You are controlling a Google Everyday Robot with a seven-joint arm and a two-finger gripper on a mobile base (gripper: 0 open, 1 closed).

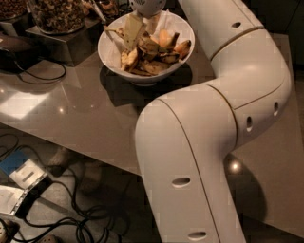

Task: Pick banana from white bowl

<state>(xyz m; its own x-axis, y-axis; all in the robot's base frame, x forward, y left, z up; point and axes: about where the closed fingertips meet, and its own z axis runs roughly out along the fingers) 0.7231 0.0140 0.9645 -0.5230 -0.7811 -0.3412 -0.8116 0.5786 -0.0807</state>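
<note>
The white bowl point(110, 51) stands on the grey table near its far edge. It holds a pile of browned, overripe bananas point(151, 47), yellow and dark in patches. My gripper point(141, 13) hangs over the middle of the bowl, at the top edge of the view, right down at the fruit pile. Its wrist is cut off by the frame. My white arm point(228, 95) bends around the bowl's right side and fills the middle and right of the view.
Glass jars of nuts point(56, 14) stand on a metal stand point(61, 42) left of the bowl. A dark cable point(33, 71) lies on the table at the left. Below the table edge point(71, 142), cables and a blue-and-white object point(21, 171) lie on the floor.
</note>
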